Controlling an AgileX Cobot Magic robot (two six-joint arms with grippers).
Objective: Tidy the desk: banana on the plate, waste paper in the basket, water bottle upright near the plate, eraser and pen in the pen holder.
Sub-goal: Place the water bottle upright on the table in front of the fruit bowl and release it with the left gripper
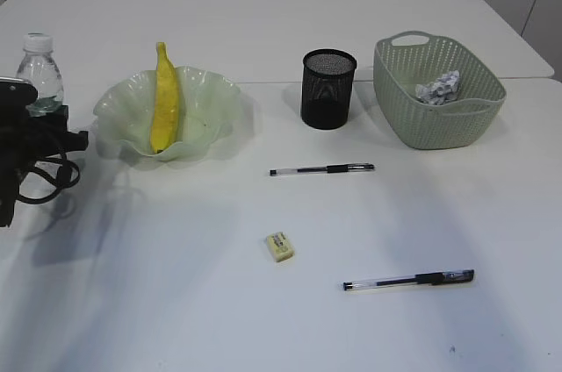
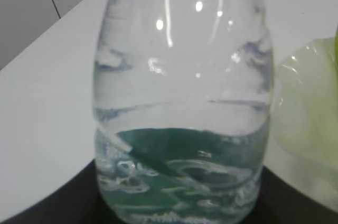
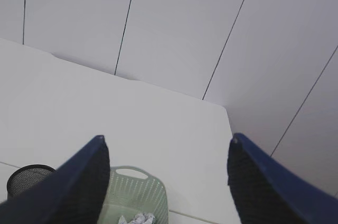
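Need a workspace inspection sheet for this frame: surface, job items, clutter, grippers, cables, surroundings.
Surface: white desk, dry, no spills seen.
Job's things: banana in the plate; waste paper in the basket; water bottle upright left of the plate; eraser loose on the desk; two pens, far pen and near pen, also loose; pen holder upright, contents not visible.
Clutter: nothing seen.
Grippers: left gripper at the bottle, fingers on both sides of it, grip cannot be confirmed; right gripper open, empty, high above the basket.
Cables: black loop hanging at the left arm.
Surroundings: pale panelled wall behind the desk.
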